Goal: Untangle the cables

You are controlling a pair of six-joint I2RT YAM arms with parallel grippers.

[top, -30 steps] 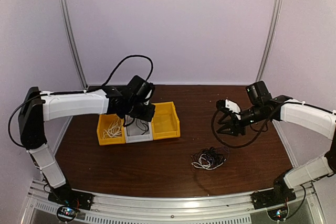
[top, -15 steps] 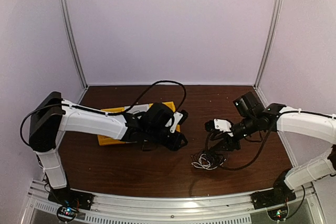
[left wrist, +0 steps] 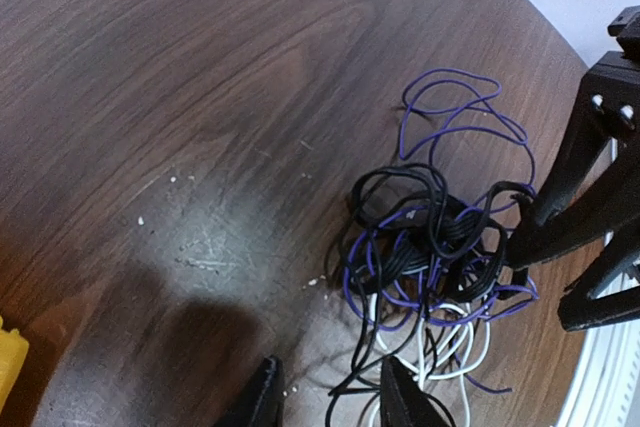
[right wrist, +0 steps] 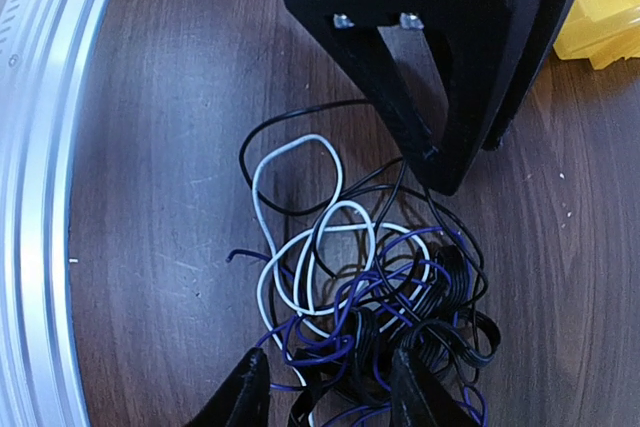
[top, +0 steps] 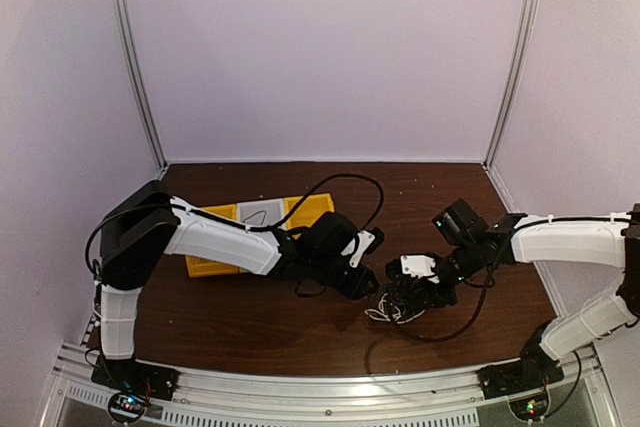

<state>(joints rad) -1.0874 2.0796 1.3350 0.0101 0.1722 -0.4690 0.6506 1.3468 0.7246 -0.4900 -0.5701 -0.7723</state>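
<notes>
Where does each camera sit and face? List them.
Top external: above and behind the bases, looking down on the table; both arms show.
Left wrist: above the cables, looking down; left fingers at bottom edge.
Right wrist: same cables, opposite side; right fingers at bottom edge.
Shared: the cables; each wrist view shows the other's fingers.

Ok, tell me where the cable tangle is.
Top view: the cable tangle lies on the brown table right of centre, between the left claw and the right claw.
</notes>
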